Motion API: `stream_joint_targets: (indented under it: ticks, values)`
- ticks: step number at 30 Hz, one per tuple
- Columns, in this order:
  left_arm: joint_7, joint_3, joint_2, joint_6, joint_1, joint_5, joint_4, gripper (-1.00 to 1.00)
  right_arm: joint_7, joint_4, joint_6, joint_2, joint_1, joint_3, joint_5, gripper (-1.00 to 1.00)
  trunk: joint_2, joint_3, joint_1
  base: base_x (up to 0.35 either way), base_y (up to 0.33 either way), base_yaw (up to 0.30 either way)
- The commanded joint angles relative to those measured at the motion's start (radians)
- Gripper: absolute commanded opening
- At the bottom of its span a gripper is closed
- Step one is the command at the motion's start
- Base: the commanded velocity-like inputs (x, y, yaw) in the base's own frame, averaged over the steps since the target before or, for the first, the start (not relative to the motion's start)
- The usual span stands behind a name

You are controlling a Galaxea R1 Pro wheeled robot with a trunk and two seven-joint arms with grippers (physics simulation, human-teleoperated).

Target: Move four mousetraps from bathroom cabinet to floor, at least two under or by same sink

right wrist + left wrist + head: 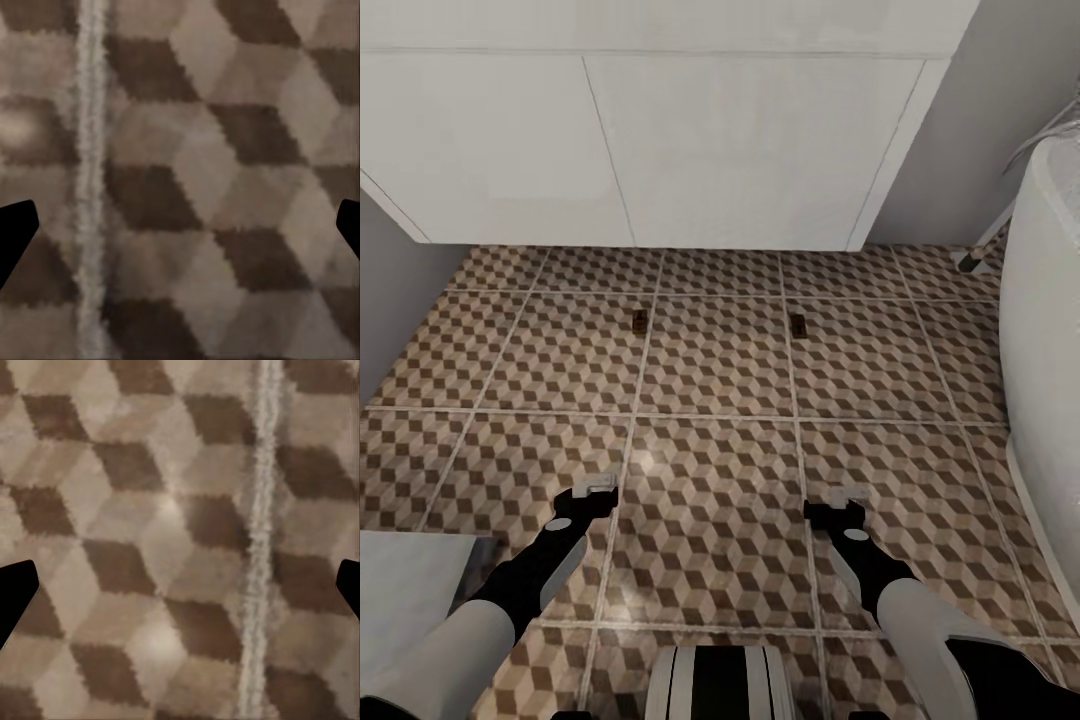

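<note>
The floor (720,480) of cube-patterned tiles is seen spread from the robot's base up to the white vanity (660,140), and a white tub (1045,330) is seen at the right edge. Two traps are seen lying flat on the tiles just in front of the vanity, well apart from each other: the left trap (640,321) and the right trap (797,323), each on or beside a grout line. That much of the task can be judged done, since both lie on the same floor next to the unit that carries the sink; the basin itself cannot be made out. Two more traps are judged still to be fetched from the cabinet. The left gripper (592,493) and the right gripper (840,500) are held low over bare tile, both spread wide with nothing between the fingertips.
</note>
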Motion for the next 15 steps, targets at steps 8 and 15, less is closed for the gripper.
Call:
stream_joint_targets:
  ticks: [8,15]
  values:
    - [0.009,-0.009,0.002,0.004,0.0,0.008,-0.002,1.0,-0.002,-0.002,-0.004,0.001,-0.001,-0.008,0.011,1.0,0.002,0.03,-0.004,0.0,0.0,0.0]
    - [0.007,-0.009,0.002,0.004,0.0,0.009,-0.001,1.0,-0.005,-0.004,-0.015,0.002,-0.001,-0.008,0.011,1.0,0.003,0.058,-0.007,0.0,0.0,0.0]
